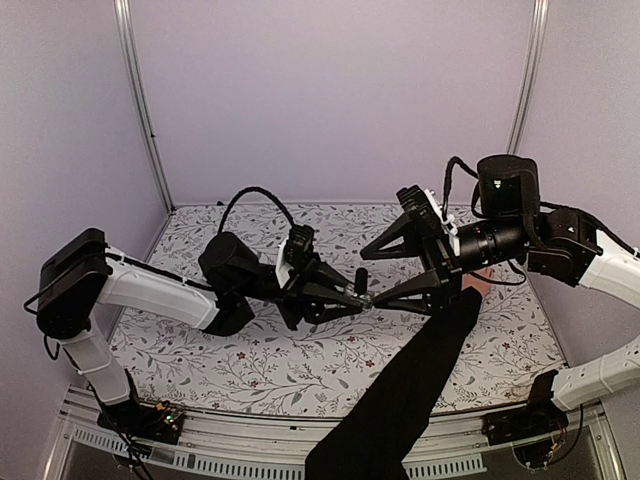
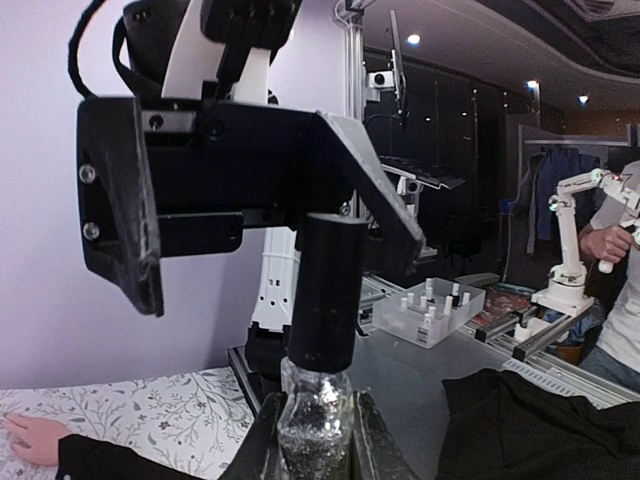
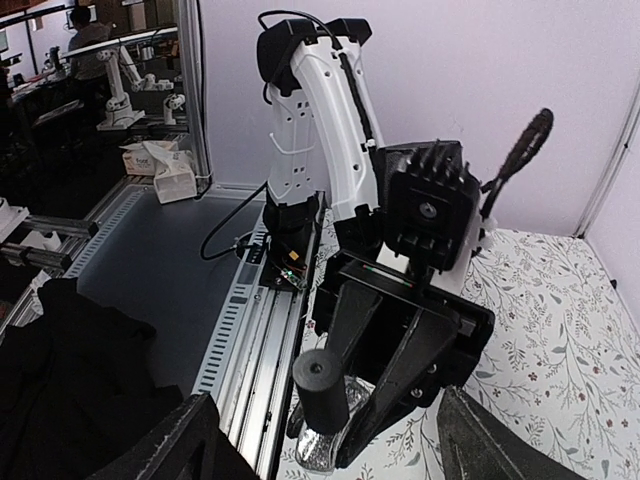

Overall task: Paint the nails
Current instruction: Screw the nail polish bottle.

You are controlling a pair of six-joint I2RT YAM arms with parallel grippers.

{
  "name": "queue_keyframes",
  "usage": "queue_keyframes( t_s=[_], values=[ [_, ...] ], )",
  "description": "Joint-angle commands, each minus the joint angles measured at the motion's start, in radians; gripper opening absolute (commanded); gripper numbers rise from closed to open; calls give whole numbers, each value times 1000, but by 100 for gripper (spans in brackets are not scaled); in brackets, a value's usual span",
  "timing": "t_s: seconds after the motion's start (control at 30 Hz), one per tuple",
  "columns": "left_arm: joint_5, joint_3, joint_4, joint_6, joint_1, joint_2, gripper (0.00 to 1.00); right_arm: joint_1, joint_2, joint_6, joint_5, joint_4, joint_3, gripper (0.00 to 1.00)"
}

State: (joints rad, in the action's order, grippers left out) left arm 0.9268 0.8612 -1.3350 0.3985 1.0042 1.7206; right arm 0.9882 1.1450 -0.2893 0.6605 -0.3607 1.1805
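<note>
My left gripper [image 1: 358, 299] is shut on a small clear bottle of glittery polish [image 2: 314, 420] with a tall black cap [image 2: 325, 295], held above the floral table. My right gripper [image 1: 372, 280] is wide open, its fingers on either side of the cap without touching it; the cap shows between them in the right wrist view [image 3: 325, 392]. A bare hand [image 1: 480, 282] in a long black sleeve [image 1: 410, 385] lies under the right arm. It also shows in the left wrist view [image 2: 28, 437]. Its nails are too small to make out.
The floral table cover [image 1: 300, 365] fills the cell, with metal posts [image 1: 140, 100] and lilac walls behind. The sleeve crosses the near right of the table. Beyond the table edge stands a clear box of small bottles [image 2: 432, 310].
</note>
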Motion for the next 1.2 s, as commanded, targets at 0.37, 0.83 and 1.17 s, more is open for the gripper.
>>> queue_keyframes(
  t_s=[0.37, 0.83, 1.17],
  values=[
    [156, 115, 129, 141, -10, 72, 0, 6, 74, -76, 172, -93, 95, 49],
    [128, 78, -12, 180, -12, 62, 0, 6, 92, -75, 186, -87, 65, 20],
    [8, 59, 22, 158, -9, 30, 0, 6, 96, -19, 192, -21, 26, 11]
  ],
)
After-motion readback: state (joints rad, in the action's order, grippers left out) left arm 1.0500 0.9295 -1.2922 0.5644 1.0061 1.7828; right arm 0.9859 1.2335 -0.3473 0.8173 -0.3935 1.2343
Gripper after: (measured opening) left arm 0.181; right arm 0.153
